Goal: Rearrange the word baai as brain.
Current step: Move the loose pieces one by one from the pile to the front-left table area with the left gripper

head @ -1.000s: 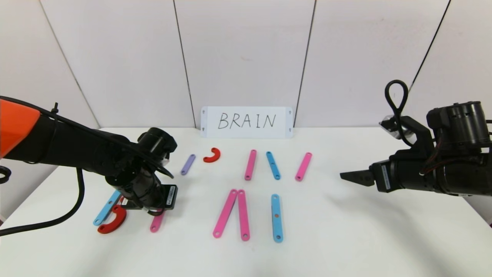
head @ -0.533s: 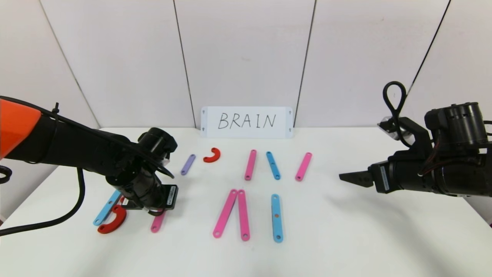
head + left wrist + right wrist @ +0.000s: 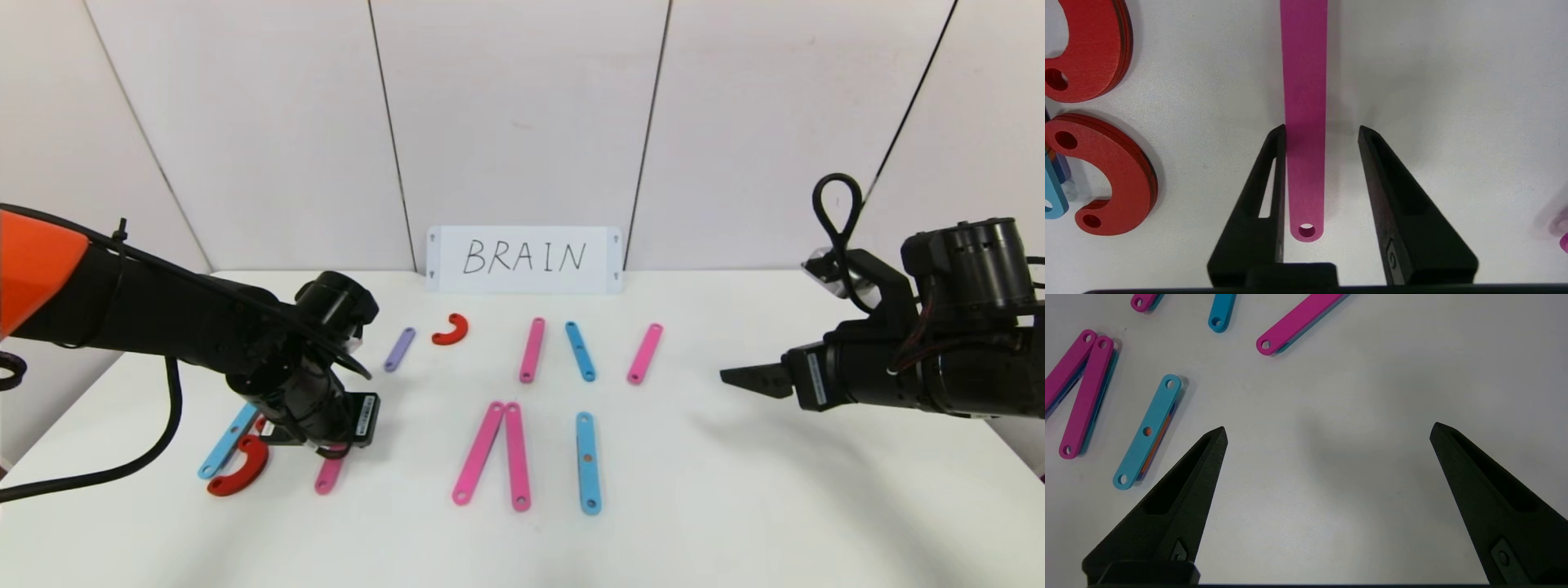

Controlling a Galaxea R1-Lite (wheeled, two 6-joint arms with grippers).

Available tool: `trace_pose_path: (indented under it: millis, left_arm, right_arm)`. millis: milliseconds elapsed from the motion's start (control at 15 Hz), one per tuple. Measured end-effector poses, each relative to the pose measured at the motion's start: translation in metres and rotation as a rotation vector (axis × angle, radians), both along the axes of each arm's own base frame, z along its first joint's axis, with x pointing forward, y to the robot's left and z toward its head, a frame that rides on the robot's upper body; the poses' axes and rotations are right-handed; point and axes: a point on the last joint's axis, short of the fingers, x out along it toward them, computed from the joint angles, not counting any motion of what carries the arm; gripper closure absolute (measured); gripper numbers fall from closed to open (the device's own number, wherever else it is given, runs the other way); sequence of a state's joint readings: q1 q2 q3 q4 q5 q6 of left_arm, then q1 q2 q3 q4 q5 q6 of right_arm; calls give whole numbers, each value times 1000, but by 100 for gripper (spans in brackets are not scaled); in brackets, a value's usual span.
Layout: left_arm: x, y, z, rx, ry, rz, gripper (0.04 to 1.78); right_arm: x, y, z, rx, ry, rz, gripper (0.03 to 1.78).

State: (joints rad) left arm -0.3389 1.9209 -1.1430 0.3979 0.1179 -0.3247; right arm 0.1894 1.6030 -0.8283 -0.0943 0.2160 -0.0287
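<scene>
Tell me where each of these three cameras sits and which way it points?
Head view: from the robot's head, forward and down at the white table; both black arms show.
Left wrist view: from the left arm, down past the left gripper, jaws open astride a flat pink plastic bar.
Right wrist view: from the right arm, over the open right gripper at bare table.
Shared: the long blue plastic bar with holes shows in the head and right wrist views.

red curves (image 3: 1106,179) beside left gripper (image 3: 1322,130)
</scene>
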Motion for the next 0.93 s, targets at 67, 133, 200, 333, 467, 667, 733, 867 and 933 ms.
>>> trace_pose_path:
  millis: [67, 133, 200, 333, 467, 667, 733, 867, 933]
  left_arm:
    - [0, 0, 0, 0, 0, 0, 90]
    - [0, 0, 0, 0, 0, 0, 71]
    - [0, 0, 0, -2, 0, 1, 54]
    - [0, 0, 0, -5, 1, 1, 29]
    - [0, -1, 0, -8, 0, 0, 14]
    - [2, -4, 2, -61, -15, -4, 8]
    - [2, -4, 2, -67, -14, -3, 8]
    - [2, -4, 2, -79, -15, -8, 8]
    - [2, -4, 2, -80, -15, -9, 8]
  right_arm:
    - [0, 0, 0, 0, 0, 0, 7]
    - [0, 0, 0, 0, 0, 0, 7]
    - [0, 0, 0, 0, 0, 1, 7]
    - [0, 0, 0, 0, 0, 0, 7]
    - [0, 0, 0, -1, 0, -1, 7]
    - [0, 0, -1, -3, 3, 2, 7]
    - [0, 0, -1, -3, 5, 2, 7]
    - [0, 0, -1, -3, 4, 2, 7]
    - [0, 0, -2, -3, 5, 2, 7]
